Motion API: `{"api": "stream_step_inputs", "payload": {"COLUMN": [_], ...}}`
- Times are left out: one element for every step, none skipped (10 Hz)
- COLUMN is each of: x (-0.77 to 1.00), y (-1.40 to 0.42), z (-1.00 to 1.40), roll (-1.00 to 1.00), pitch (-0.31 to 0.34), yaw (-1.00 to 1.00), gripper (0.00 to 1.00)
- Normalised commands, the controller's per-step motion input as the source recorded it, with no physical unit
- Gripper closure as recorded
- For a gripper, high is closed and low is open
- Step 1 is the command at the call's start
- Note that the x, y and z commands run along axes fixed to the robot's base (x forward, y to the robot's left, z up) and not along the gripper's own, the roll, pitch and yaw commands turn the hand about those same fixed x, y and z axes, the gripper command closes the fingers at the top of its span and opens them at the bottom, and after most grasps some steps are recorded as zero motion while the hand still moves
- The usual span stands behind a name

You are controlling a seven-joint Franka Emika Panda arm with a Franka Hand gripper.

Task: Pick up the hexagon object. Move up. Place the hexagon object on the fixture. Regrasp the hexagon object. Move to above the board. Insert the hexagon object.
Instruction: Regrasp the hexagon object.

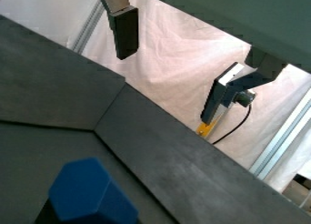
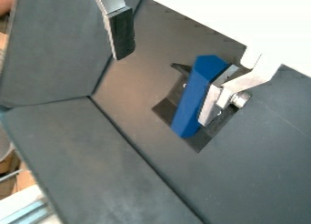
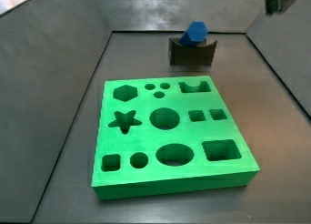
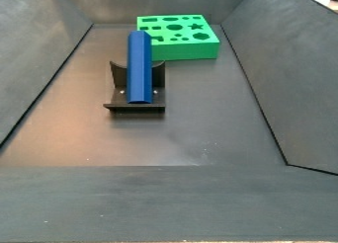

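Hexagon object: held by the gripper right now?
No. The hexagon object rests on the fixture, untouched; the gripper is open and clear of it in a wrist view.

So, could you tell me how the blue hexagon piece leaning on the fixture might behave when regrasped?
The hexagon object looks rigid, so it probably won't flex. Propped tilted on the fixture, it could slide if nudged. Its flat facets should resist rolling. The gripper sits apart from it, open.

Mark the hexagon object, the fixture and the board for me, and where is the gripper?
hexagon object [image 4: 140,64]: side view, long top face.
fixture [image 4: 133,105]: side view, base plate.
board [image 3: 145,164]: side view, bare top surface.
gripper [image 3: 282,0]: side view, upper corner, fingers hidden.
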Motion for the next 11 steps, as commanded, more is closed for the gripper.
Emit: {"api": "stream_step_inputs", "payload": {"x": [0.05,0.06,0.06,0.07,0.07,0.08,0.08,0.08,0.07,0.07,0.07], "y": [0.04,0.04,0.04,0.03,0.03,0.03,0.03,0.02,0.01,0.01,0.0], "z": [-1.0,-1.0,-1.0,-1.0,-1.0,-1.0,-1.0,-0.86,-0.69,-0.53,-0.32], "roll": [0.04,0.05,0.06,0.06,0.05,0.06,0.06,0.05,0.06,0.06,0.06], "pitch": [-0.076,-0.091,-0.103,-0.102,-0.099,-0.087,-0.071,-0.052,-0.032,-0.017,0.008], "yaw": [0.09,0.07,0.05,0.02,0.0,-0.02,-0.03,-0.04,-0.04,-0.03,-0.03], "gripper": [0.0,0.0,0.0,0.0,0.0,0.0,0.0,0.0,0.0,0.0,0.0]}}
